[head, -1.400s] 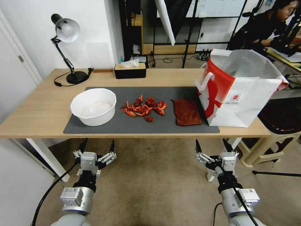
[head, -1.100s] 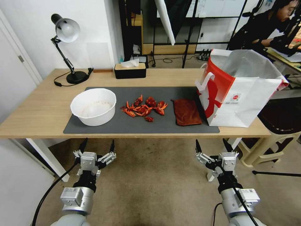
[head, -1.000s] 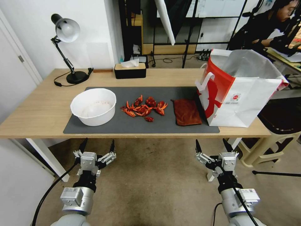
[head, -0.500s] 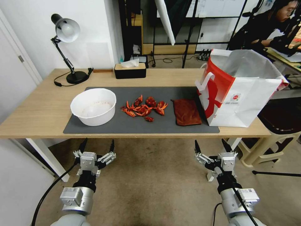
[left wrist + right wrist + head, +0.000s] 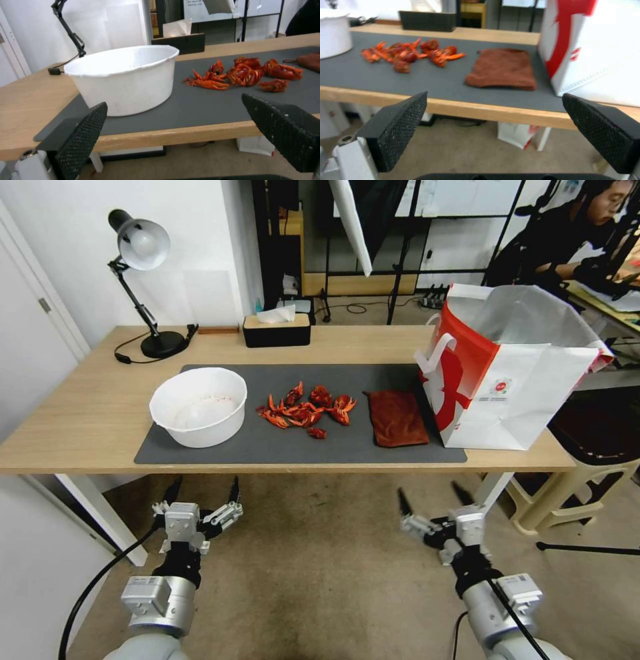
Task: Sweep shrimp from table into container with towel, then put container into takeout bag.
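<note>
The red-orange shrimp (image 5: 307,410) lie in a loose pile mid-mat on the table (image 5: 80,407), also seen as shrimp (image 5: 245,73) and shrimp (image 5: 408,52). Left of them stands the white container (image 5: 199,405), the container (image 5: 123,77) empty. The rust-brown towel (image 5: 397,418) lies flat right of the pile, towel (image 5: 503,68). The white and red takeout bag (image 5: 513,373) stands open at the table's right end, bag (image 5: 596,45). My left gripper (image 5: 203,493) and right gripper (image 5: 430,499) hang open below the front edge, holding nothing.
A black desk lamp (image 5: 143,280) and a black tissue box (image 5: 277,328) stand at the back of the table. A beige stool (image 5: 587,473) sits right of the table. Bare floor lies under both arms.
My right gripper has shifted left and slightly lower beneath the table edge. The left gripper has hardly moved. Nothing on the table moved.
</note>
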Controlling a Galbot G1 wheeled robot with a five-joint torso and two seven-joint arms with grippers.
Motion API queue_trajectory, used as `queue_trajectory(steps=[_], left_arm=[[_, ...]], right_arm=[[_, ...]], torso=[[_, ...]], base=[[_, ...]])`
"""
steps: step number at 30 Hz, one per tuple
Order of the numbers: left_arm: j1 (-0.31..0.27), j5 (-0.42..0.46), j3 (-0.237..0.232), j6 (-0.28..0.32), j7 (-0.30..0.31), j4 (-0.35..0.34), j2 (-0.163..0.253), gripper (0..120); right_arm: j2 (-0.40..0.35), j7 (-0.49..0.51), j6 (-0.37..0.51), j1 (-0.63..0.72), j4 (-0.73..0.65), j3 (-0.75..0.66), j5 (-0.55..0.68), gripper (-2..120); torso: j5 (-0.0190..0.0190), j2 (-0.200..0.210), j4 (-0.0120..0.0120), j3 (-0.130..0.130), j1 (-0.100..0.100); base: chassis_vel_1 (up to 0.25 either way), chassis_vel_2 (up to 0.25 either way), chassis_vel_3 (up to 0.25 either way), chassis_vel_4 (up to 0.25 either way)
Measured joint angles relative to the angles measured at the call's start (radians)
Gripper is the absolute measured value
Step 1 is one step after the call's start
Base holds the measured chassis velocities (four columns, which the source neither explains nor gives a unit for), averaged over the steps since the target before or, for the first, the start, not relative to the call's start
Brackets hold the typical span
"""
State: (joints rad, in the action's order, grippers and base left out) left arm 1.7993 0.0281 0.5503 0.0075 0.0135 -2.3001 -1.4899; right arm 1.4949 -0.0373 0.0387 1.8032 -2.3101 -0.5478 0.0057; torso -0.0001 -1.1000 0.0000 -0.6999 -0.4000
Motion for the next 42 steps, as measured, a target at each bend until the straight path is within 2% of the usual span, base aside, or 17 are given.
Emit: queue_trajectory(steps=[2, 4, 6, 7, 9, 11, 13, 14, 15, 16, 18, 36, 39, 41, 42], left_arm=[[0.000, 0.000, 0.000, 0.000, 0.000, 0.000, -0.001, 100], [0.000, 0.054, 0.000, 0.014, 0.028, 0.000, 0.020, 100], [0.000, 0.032, 0.000, 0.009, 0.016, 0.000, 0.020, 100], [0.000, 0.032, 0.000, 0.009, 0.016, 0.000, 0.020, 100], [0.000, 0.022, 0.000, 0.006, 0.011, 0.000, 0.015, 100], [0.000, 0.023, 0.000, 0.006, 0.011, 0.000, 0.015, 100], [-0.001, 0.117, 0.001, 0.026, 0.055, 0.000, 0.048, 100], [-0.001, 0.180, 0.003, 0.041, 0.086, 0.001, 0.071, 100], [-0.001, 0.180, 0.003, 0.041, 0.086, 0.001, 0.071, 100], [-0.001, 0.231, 0.004, 0.054, 0.111, 0.002, 0.090, 100], [-0.002, 0.266, 0.004, 0.063, 0.128, 0.002, 0.101, 100], [0.000, 0.267, 0.006, 0.049, 0.112, 0.018, 0.099, 100], [0.001, 0.263, 0.007, 0.029, 0.100, 0.012, 0.098, 100], [-0.002, 0.264, 0.015, 0.023, 0.091, 0.007, 0.098, 100], [-0.012, 0.277, 0.033, 0.023, 0.087, 0.007, 0.099, 100]], right_arm=[[0.001, 0.002, -0.002, 0.000, 0.001, 0.000, -0.001, 100], [-0.009, -0.061, 0.065, 0.002, -0.011, 0.000, 0.012, 100], [-0.020, -0.123, 0.133, 0.005, -0.027, 0.003, 0.026, 100], [-0.020, -0.123, 0.133, 0.005, -0.027, 0.003, 0.026, 100], [-0.011, -0.061, 0.066, 0.004, -0.015, 0.001, 0.014, 100], [-0.009, -0.055, 0.059, 0.004, -0.012, 0.001, 0.012, 100], [-0.023, -0.139, 0.148, 0.006, -0.030, 0.001, 0.031, 100], [-0.024, -0.150, 0.160, 0.006, -0.032, 0.001, 0.034, 100], [-0.024, -0.150, 0.160, 0.006, -0.032, 0.001, 0.034, 100], [-0.023, -0.154, 0.163, 0.005, -0.032, -0.001, 0.034, 100], [-0.021, -0.155, 0.163, 0.004, -0.031, -0.002, 0.034, 100], [-0.019, -0.155, 0.153, 0.001, -0.024, -0.005, 0.046, 100], [-0.011, -0.155, 0.147, -0.003, -0.028, -0.012, 0.058, 100], [-0.011, -0.153, 0.151, -0.016, -0.027, -0.033, 0.083, 100], [-0.016, -0.152, 0.153, -0.025, -0.023, -0.053, 0.101, 100]], torso=[[-0.0001, 0.000, 0.0000, 0.000, 0.000], [0.0004, 0.000, -0.0001, 0.000, 0.000], [-0.0005, 0.000, 0.0001, 0.000, 0.000], [-0.0005, 0.000, 0.0001, 0.000, 0.000], [0.0000, 0.000, 0.0000, 0.000, 0.000], [0.0003, 0.000, -0.0003, 0.000, 0.000], [0.0001, 0.000, 0.0001, 0.000, 0.000], [-0.0001, 0.000, 0.0000, 0.000, 0.000], [-0.0001, 0.000, 0.0000, 0.000, 0.000], [0.0001, 0.000, -0.0001, 0.000, 0.000], [0.0000, 0.000, -0.0001, 0.000, 0.000], [0.0001, 0.000, 0.0000, 0.000, 0.000], [0.0001, 0.000, -0.0001, 0.000, 0.000], [0.0002, 0.000, 0.0000, 0.000, 0.000], [0.0001, 0.000, 0.0001, 0.000, 0.000]], base=[[0.000, 0.000, 0.000, 0.000], [0.000, 0.000, 0.000, 0.000], [0.000, 0.000, 0.000, 0.000], [0.000, 0.000, 0.000, 0.000], [0.000, 0.000, 0.000, 0.000], [0.000, 0.000, 0.000, 0.000], [0.000, 0.000, 0.000, 0.000], [0.000, 0.000, 0.000, 0.000], [0.000, 0.000, 0.000, 0.000], [0.000, 0.000, 0.000, 0.000], [0.000, 0.000, 0.000, 0.000], [0.000, 0.000, 0.000, 0.000], [0.000, 0.000, 0.000, 0.000], [0.000, 0.000, 0.000, 0.000], [0.000, 0.000, 0.000, 0.000]])
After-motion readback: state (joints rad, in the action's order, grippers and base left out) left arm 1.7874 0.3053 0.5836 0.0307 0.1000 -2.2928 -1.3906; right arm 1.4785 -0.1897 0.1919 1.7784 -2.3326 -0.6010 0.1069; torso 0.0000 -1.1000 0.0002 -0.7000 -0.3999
